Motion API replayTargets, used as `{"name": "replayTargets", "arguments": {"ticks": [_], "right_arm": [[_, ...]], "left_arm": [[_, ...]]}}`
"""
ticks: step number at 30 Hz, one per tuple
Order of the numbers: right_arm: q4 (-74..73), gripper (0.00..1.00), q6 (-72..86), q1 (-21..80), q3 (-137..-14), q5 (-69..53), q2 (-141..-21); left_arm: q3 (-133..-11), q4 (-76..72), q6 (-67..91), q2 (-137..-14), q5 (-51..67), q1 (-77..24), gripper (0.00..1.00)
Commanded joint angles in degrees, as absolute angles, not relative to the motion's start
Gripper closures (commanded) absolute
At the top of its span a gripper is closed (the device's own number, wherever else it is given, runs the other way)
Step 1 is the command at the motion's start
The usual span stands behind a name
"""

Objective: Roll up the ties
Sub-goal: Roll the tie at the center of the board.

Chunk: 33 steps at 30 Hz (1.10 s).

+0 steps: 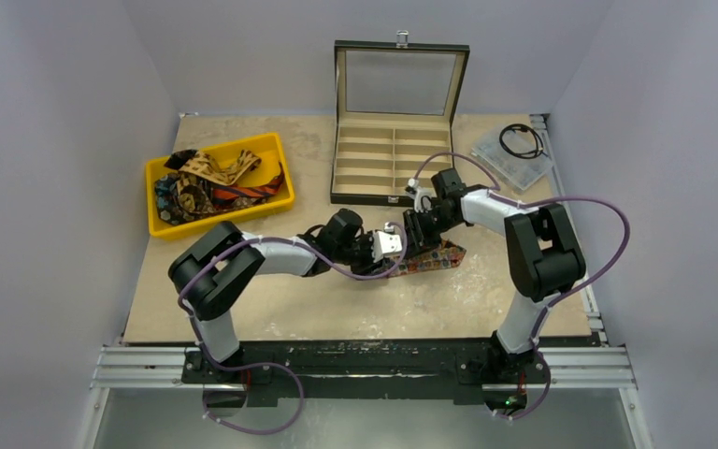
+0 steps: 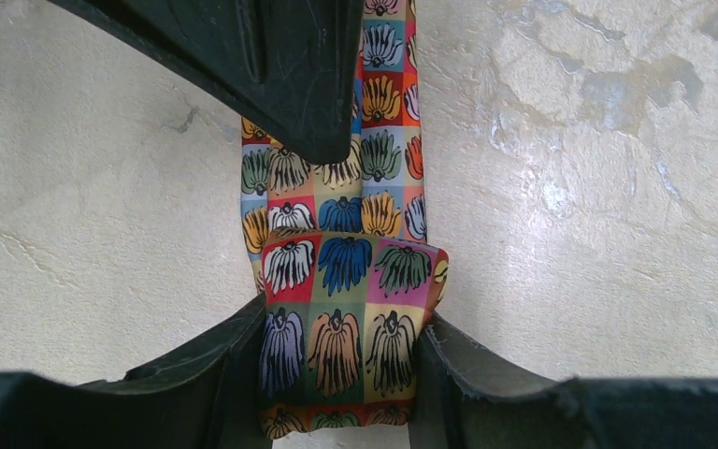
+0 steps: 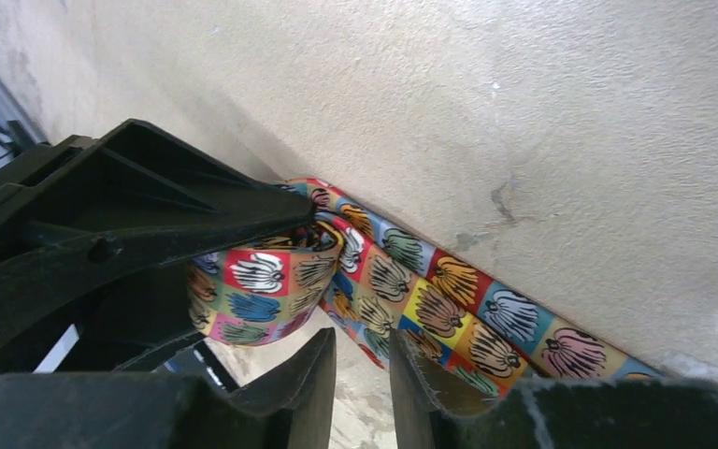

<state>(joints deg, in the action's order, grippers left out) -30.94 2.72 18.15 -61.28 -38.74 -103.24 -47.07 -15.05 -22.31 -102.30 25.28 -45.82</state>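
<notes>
A multicoloured floral tie lies on the table in front of the arms. One end of it is rolled up, and my left gripper is shut on that roll from both sides. The unrolled length runs flat away from it. My right gripper hovers right beside the roll, its fingers a little apart with the tie's edge and bare table showing between them. In the overhead view the left gripper and right gripper meet over the tie. More ties lie heaped in a yellow bin.
An open compartmented box with its lid raised stands just behind the grippers. At the back right, a clear plastic case has a black coiled cable on it. Walls close in the table's left, back and right.
</notes>
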Motion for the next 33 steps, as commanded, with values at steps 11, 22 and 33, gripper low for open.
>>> {"name": "replayTargets", "arguments": {"ticks": [11, 22, 33], "right_arm": [[-25.51, 0.48, 10.07, 18.7, -57.65, -48.63, -102.73], [-22.79, 0.59, 10.21, 15.91, -55.24, -41.26, -108.73], [-25.05, 0.58, 7.76, 15.91, -56.99, -38.08, -110.94]], "left_arm": [[-49.03, -3.03, -18.46, -104.24, 20.26, -46.01, 0.77], [-47.0, -7.4, -17.45, -100.94, 20.27, -45.18, 0.75], [-47.29, -6.72, -17.96, -99.3, 15.47, -45.37, 0.71]]}}
